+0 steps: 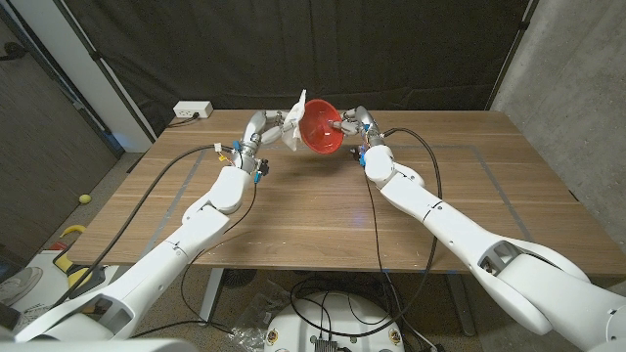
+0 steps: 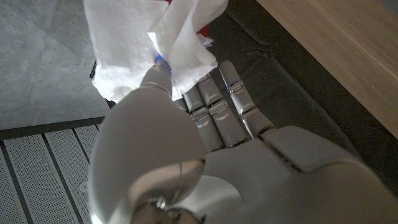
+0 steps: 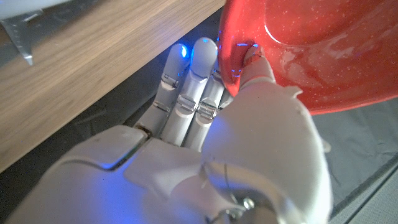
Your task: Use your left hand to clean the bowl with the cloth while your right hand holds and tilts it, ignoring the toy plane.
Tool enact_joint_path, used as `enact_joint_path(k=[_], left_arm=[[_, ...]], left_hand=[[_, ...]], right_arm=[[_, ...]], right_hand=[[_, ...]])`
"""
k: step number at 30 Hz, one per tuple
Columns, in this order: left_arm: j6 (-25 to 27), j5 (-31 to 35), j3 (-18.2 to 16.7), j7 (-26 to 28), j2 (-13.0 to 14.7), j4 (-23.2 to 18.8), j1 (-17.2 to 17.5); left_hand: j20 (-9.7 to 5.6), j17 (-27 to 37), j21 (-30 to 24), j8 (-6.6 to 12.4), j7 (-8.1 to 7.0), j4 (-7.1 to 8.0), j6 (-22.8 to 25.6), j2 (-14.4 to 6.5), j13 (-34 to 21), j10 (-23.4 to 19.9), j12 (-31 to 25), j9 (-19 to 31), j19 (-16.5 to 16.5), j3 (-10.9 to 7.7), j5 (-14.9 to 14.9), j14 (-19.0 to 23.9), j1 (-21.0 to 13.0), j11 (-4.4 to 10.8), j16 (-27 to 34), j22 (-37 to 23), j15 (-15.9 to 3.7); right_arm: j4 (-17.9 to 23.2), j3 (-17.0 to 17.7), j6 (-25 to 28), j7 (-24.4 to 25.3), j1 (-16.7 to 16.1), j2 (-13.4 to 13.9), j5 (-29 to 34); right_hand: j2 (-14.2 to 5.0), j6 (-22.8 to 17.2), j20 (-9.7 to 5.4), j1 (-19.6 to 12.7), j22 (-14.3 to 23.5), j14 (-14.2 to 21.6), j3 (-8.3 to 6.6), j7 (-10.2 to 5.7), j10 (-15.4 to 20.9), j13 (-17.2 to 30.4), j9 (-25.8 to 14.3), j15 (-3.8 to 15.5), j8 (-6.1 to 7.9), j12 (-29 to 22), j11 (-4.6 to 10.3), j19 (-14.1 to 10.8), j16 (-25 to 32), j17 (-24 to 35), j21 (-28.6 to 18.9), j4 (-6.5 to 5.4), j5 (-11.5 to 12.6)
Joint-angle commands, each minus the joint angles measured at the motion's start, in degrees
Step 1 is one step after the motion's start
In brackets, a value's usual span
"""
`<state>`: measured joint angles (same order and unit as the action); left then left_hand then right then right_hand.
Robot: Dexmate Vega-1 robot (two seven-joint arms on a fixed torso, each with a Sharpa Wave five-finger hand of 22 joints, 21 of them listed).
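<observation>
Head view: the right hand (image 1: 354, 124) grips the rim of the red bowl (image 1: 319, 128), raised above the desk (image 1: 323, 210) and tilted toward the left hand (image 1: 266, 127). That hand clasps the white cloth (image 1: 294, 120) against the bowl's near edge.

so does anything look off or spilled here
Nothing spilled or damaged. The red bowl is lifted and tipped on its side, but that is deliberate: the right hand holds its rim while the left hand holds the white cloth against it.
</observation>
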<state>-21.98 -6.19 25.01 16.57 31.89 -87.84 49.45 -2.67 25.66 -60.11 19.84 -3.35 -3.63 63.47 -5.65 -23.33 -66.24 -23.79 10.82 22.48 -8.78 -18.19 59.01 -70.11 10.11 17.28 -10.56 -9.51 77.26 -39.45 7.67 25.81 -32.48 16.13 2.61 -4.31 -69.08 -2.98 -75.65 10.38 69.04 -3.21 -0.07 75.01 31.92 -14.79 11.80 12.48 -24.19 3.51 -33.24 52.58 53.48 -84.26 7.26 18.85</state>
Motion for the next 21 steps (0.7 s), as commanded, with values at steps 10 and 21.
enact_joint_path(k=[10,21], left_arm=[[0.7,1.6,-1.1,0.1,1.9,-3.2,2.3],[0.7,2.9,-1.7,1.6,1.9,-4.7,3.5]], left_hand=[[-0.8,0.5,0.1,-0.35,1.26,0.25,0.4,-0.6,-0.5,-1.7,0.3,0.8,-0.3,-0.17,-0.6,-0.1,-0.7,1.0,-0.3,-0.1,-3.41],[-0.74,0.6,0.1,-0.5,1.31,0.25,0.6,-0.6,-0.6,-1.8,0.5,0.8,-0.3,-0.12,-0.7,-0.1,-0.8,1.04,-0.4,-0.1,-3.44]], right_arm=[[0.4,3.9,1.3,4.3,0.0,-1.1,-7.7],[1.5,5.9,0.3,3.5,-1.5,-0.6,-12.6]], right_hand=[[-0.56,-0.6,-7.61,-1.6,0.4,1.6,0.31,0.24,2.0,0.3,-0.1,1.25,0.45,0.4,-1.04,-0.5,-0.3,1.3,0.2,0.32,1.0],[-0.51,-0.6,-7.62,-1.6,0.5,1.8,0.38,0.39,2.1,0.6,-0.1,1.25,0.41,0.6,-1.11,-0.4,-0.4,2.2,0.2,0.25,1.3]])
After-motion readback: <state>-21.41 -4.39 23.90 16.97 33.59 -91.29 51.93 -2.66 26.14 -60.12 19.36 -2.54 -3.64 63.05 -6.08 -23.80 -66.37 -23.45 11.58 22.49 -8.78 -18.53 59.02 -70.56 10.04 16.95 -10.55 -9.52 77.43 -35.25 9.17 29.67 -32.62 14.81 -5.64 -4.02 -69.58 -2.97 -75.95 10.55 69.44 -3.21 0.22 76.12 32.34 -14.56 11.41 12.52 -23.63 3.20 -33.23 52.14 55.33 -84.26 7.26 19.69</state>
